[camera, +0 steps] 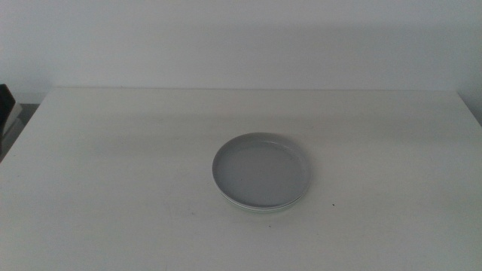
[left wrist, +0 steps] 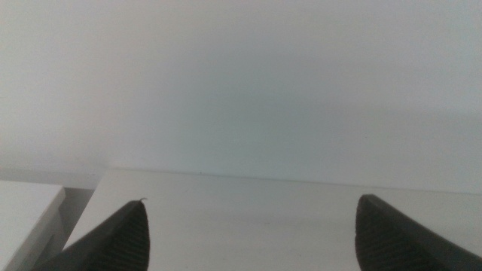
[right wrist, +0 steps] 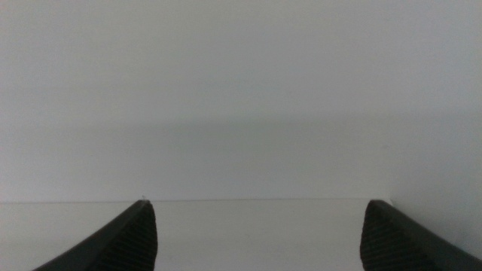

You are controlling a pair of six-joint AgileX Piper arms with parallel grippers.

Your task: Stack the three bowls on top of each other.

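Observation:
The light grey bowl (camera: 261, 168) sits on top of a stack in the middle of the white table (camera: 113, 173). Under it a thin pale rim (camera: 260, 207) of another bowl shows at the near edge; I cannot tell the lower bowls apart or their colours. A bit of my left arm shows at the left edge of the middle view. My left gripper (left wrist: 252, 233) is open and empty, facing the wall over the table's far edge. My right gripper (right wrist: 260, 233) is open and empty, facing the wall as well. No bowl shows in either wrist view.
A white object (camera: 7, 113) stands off the table's left edge. A small dark speck (camera: 334, 203) lies on the table to the right of the stack. A white wall (camera: 241, 38) rises behind the table.

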